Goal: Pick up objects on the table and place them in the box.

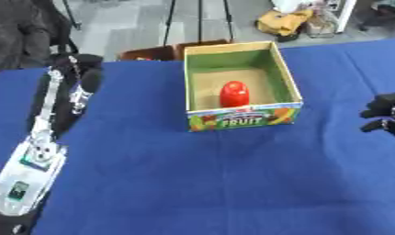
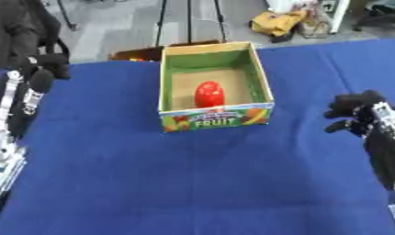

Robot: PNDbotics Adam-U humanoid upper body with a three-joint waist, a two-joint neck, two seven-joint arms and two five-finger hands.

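a red object [image 1: 234, 93] lies inside the box [image 1: 283, 69] on the blue table [image 1: 200, 174] — right hand [image 2: 358, 112] curled, holding nothing — left hand [image 1: 81, 69] curled too, likewise empty.

Even, bright light, soft blur throughout, faint shadow beside the box [image 1: 242, 118].

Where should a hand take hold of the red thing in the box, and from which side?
Probably from above, round its upper half. The red thing stands upright on the floor of the box, whose walls block any sideways approach.
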